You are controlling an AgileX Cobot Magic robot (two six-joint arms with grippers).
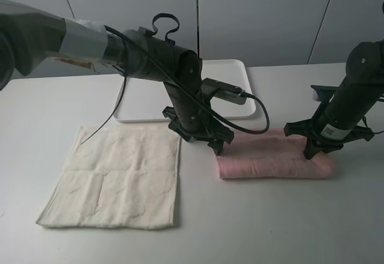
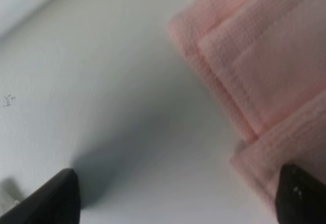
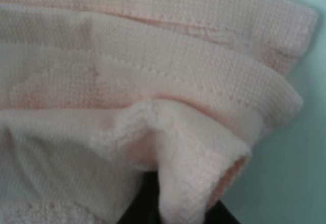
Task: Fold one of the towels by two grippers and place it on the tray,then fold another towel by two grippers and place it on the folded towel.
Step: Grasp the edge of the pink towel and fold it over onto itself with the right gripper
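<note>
Fronting grey panels (image 1: pixel 264 18), white table (image 1: pixel 270 228) bears pink towel (image 1: pixel 270 159).

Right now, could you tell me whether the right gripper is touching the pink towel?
Touching. In the right wrist view the right gripper is shut on a bunched fold of the pink towel, with fabric squeezed between its dark fingertips.

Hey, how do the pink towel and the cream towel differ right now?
The pink towel is folded into a narrow, layered strip, while the cream-white towel lies flat as an unfolded square. The right gripper pinches one end of the pink towel; nothing touches the cream-white towel. Both are terry cloth lying on the table, and neither is on the tray.
</note>
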